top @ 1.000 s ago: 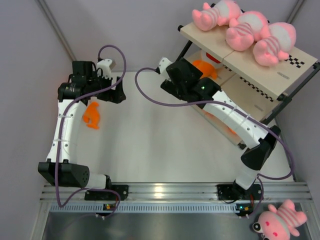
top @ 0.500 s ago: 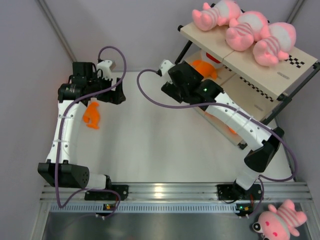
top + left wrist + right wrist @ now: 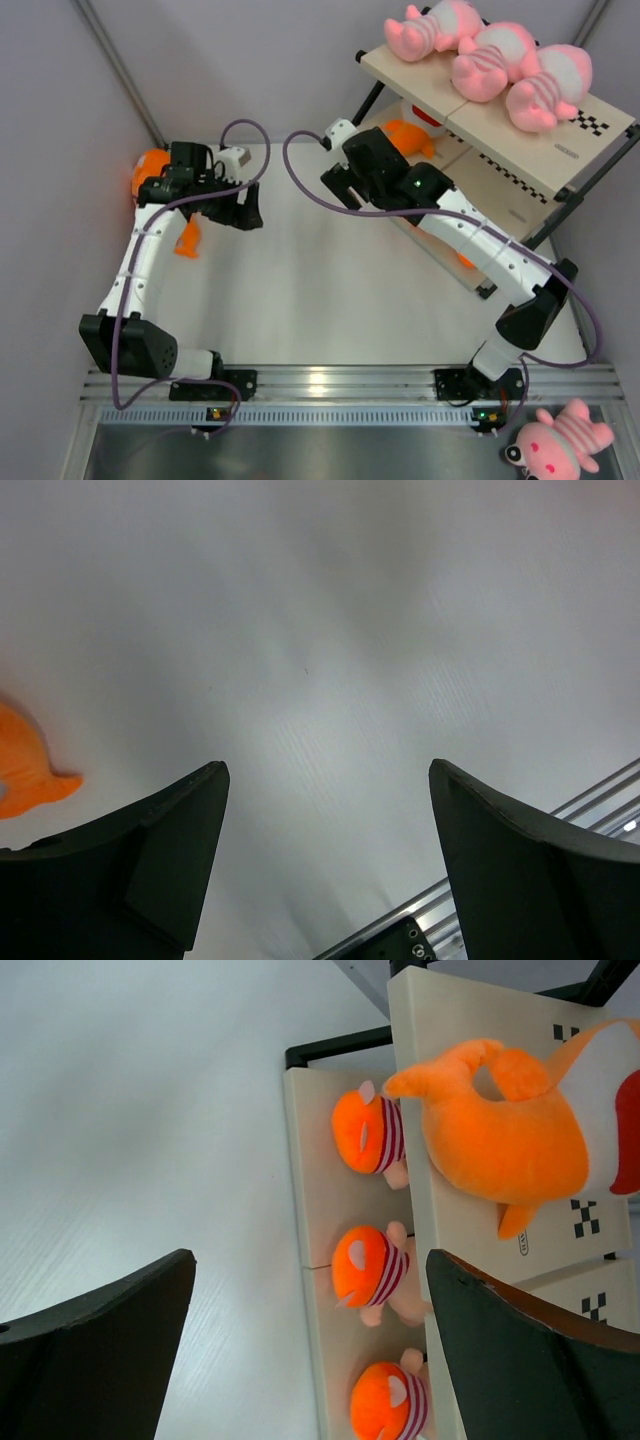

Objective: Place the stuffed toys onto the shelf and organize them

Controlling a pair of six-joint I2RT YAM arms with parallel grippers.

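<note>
Now left hand open; orange toy lies just outside finger; right hand open.

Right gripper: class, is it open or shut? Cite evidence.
Open. The right gripper shows, in its wrist view, fingers wide apart with nothing gripped; the shelf lies beyond.

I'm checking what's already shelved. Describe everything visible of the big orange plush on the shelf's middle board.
The orange plush is soft, fuzzy fabric, with a white-and-red patch at one end, a curled tail-like tip at the other and a small fin. It lies on the cream middle board, near black checkered marks. Only the board seems to touch it.
</note>
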